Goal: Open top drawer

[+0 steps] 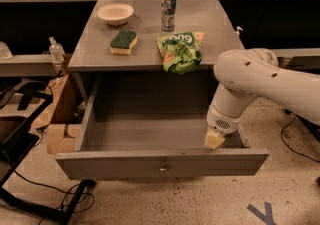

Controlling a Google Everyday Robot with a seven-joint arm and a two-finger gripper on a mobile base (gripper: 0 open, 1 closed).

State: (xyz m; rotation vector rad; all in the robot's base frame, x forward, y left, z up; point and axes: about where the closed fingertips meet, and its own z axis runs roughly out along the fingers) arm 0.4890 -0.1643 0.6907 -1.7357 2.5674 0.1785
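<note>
Hanging inside the open top drawer (125, 164), the gripper (215, 140) sits front right.

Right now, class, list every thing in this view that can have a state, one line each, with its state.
top drawer: open, pulled far out
gripper: lowered inside the drawer, at its right front corner
drinks can: standing upright on the table top
bowl: right way up
sponge: lying flat, green side up
green snack bag: lying crumpled at the top's front edge
clear bottle: upright, on the left ledge
</note>
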